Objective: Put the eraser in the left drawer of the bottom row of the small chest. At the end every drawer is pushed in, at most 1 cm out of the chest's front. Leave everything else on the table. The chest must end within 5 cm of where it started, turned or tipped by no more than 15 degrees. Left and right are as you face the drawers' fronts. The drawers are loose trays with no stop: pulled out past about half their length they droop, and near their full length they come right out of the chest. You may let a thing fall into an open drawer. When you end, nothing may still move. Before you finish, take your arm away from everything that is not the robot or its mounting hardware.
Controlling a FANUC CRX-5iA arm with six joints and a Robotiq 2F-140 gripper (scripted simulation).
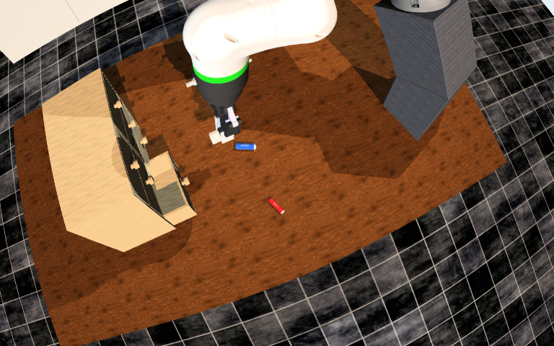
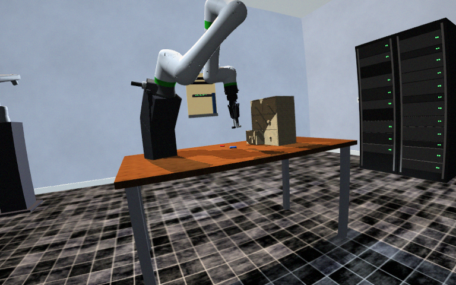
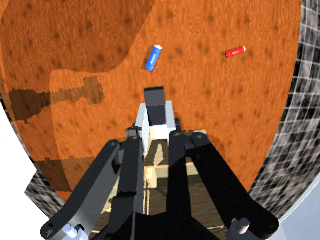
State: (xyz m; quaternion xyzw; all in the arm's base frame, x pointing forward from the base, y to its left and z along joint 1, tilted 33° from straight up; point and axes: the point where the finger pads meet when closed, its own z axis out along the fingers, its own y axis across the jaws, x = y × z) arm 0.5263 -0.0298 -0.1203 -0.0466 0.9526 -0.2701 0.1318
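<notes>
My gripper [image 1: 223,133] [image 2: 236,125] [image 3: 156,111] is shut on the eraser [image 1: 215,137] [image 3: 156,102], a small black and white block held at the fingertips. It hangs well above the table, in front of the small wooden chest [image 1: 81,155] [image 2: 279,117] and a little to the side of it. One drawer [image 1: 173,195] [image 2: 254,136] in the bottom row stands pulled out, and its tray shows open from above. The other drawers look pushed in.
A blue cylinder [image 1: 244,146] [image 2: 232,146] [image 3: 154,58] lies on the table just beyond the gripper. A red cylinder [image 1: 275,205] [image 2: 222,145] [image 3: 235,52] lies farther out. The arm's dark pedestal [image 1: 428,60] [image 2: 158,127] stands at the far end of the table.
</notes>
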